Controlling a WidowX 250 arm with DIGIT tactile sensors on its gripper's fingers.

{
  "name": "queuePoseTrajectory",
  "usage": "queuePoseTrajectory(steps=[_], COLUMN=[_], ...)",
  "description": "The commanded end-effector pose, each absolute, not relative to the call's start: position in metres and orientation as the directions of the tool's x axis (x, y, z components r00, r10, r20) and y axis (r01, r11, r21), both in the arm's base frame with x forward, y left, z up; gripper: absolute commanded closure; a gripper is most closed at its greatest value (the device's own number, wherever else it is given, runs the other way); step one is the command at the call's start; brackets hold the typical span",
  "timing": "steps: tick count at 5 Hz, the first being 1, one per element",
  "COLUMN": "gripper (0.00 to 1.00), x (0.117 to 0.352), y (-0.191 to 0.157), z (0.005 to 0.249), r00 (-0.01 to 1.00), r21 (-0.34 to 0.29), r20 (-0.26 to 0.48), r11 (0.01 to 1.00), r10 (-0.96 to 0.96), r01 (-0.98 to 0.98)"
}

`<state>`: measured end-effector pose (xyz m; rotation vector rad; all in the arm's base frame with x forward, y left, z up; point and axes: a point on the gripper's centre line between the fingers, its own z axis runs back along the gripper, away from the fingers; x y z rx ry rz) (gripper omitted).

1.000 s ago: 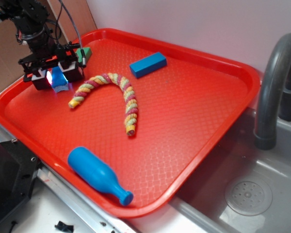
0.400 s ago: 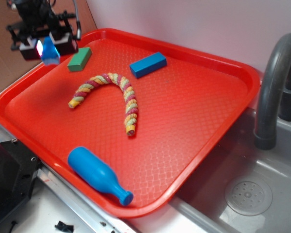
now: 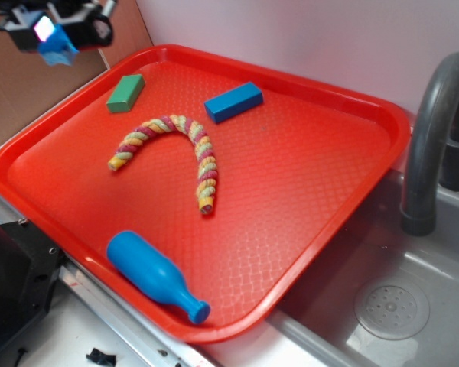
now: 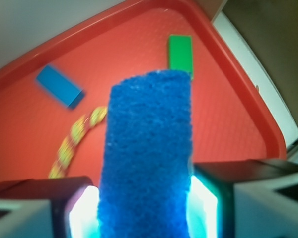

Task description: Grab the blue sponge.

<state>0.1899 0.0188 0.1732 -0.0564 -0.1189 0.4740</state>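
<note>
red plastic tray (image 3: pixel 306 145): below the gripper, well apart | twisted multicoloured rope (image 3: pixel 185 145): on tray beneath and ahead | black gripper (image 3: pixel 57 30): raised off the tray's corner, pinching the sponge | hard blue rectangular block (image 4: pixel 59 87): beyond the rope | green rectangular block (image 4: pixel 180 53): nearest, beneath | soft blue sponge (image 4: pixel 148 153): upright between the lit pads

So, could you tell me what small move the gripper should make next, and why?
Probably just hold the grasp and stop rising: the gripper is shut on the blue sponge, which hangs well clear of the red tray, so the grab looks complete.
</note>
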Motion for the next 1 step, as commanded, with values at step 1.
queuePoseTrajectory(steps=[1], gripper=[1.0], x=[0.1719], y=[0.0173], z=[0.2043], r00=[0.907], r21=[-0.155], r20=[0.115], r11=[0.909], r10=[0.405], r01=[-0.386])
